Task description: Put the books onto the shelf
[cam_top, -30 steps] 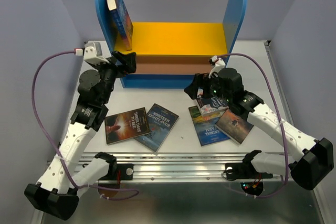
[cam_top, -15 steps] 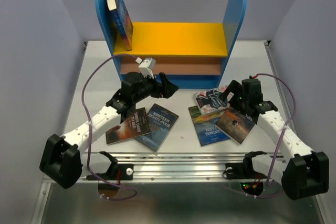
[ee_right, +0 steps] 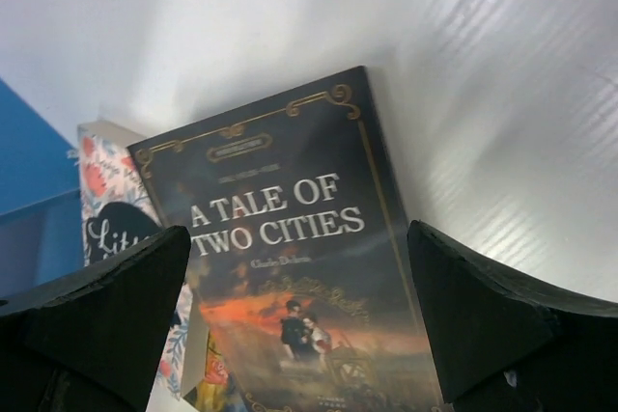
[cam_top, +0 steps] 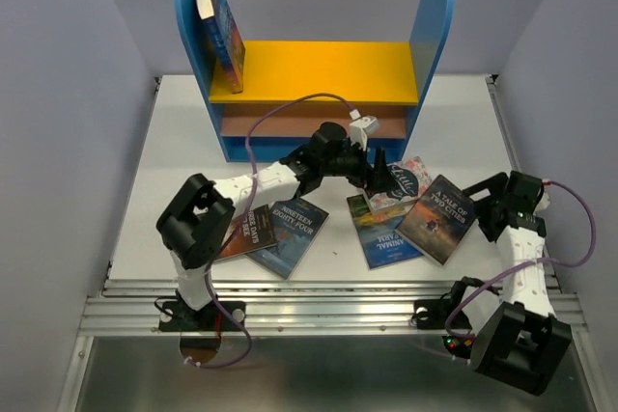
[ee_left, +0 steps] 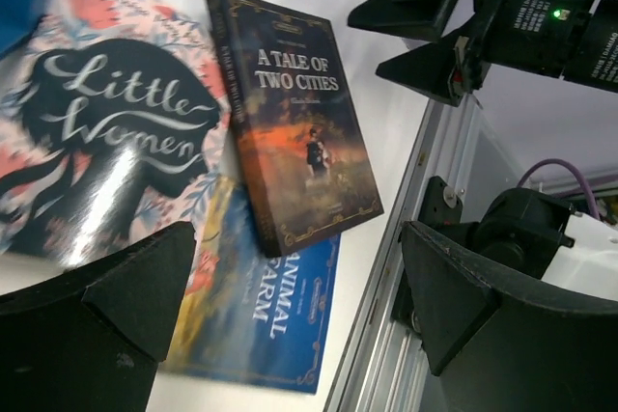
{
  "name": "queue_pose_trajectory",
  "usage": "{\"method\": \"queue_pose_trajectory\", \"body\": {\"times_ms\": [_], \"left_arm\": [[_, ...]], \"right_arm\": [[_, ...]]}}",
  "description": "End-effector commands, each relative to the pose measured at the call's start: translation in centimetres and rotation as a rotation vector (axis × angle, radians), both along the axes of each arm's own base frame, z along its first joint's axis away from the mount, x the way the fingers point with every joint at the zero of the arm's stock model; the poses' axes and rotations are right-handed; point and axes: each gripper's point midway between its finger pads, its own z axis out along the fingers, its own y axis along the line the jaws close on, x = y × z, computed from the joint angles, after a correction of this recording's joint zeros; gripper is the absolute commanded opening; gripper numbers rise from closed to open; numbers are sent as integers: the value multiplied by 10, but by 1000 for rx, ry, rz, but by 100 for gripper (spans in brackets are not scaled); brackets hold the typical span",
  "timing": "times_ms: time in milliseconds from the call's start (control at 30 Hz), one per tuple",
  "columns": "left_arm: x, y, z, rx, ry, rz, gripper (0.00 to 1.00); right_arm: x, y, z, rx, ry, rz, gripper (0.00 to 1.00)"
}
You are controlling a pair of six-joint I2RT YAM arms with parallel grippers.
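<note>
Pale grey walls (cam_top: 58,94) close in a white worktop (cam_top: 183,142), with the shelf (cam_top: 436,16) standing at its far edge. From overhead, one book (cam_top: 222,31) stands upright on the yellow upper board (cam_top: 328,65), against the left blue side panel. Five more lie flat on the worktop.

Only the overhead view shows the left-hand pair: Nineteen Eighty-Four (cam_top: 293,229) is overlapped by a brown-covered book (cam_top: 249,233), which the left arm (cam_top: 261,178) partly hides. The same view shows that arm stretched across to the right-hand pile, and the right arm (cam_top: 521,248) bent up close by the worktop's right edge.

The left wrist view gives the pile's layering, which is hard to read from above. A Tale of Two Cities (ee_left: 299,156) lies on Animal Farm (ee_left: 270,325). Its spine edge lies against or over Little Women (ee_left: 106,142); which of the two I cannot tell. The left tool (ee_left: 297,238) is released, fingers wide apart over the pile and grasping nothing. Beyond the books the right tool (ee_left: 365,43) is also released and empty. It points at the pile from the worktop's edge, apart from the covers.

The right wrist view alone shows A Tale of Two Cities framed between that tool's spread fingers. Little Women's thick page edge and a strip of the shelf's blue lie behind it.
</note>
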Motion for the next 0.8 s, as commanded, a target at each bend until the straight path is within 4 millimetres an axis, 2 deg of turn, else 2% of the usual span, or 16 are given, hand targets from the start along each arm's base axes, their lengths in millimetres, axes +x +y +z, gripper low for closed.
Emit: {"method": "queue_pose_trajectory", "body": {"times_ms": [0,67,100,167,300,367,400,467,600,767], "left_arm": [[-24,-40,16,-19,-49,-142,99],[-33,-53,9,8,-43,-168,99],[-34,-56,-4,32,-24,-172,99],[-35,-64,-7,36,-12,-179,99],[-39,-79,-37,116,4,-185,99],[-36,-83,-50,168,16,-169,99],[-37,-84,-65,196,33,-172,99],[-34,-85,-76,235,44,-142,99],[-23,-81,-85,282,32,-84,99],[-24,-86,-101,313,57,-96,99]], "right_arm": [[-1,6,-13,83,-8,33,100],[3,10,-18,110,-23,53,100],[1,12,-24,121,-9,58,100],[0,15,-30,136,-3,69,100],[0,23,-40,180,-10,99,100],[0,26,-43,191,-10,109,100],[0,28,-44,196,-13,118,100],[-1,32,-48,211,-13,136,100],[2,37,-51,223,-30,173,100],[9,47,-50,265,-66,248,99]]}}
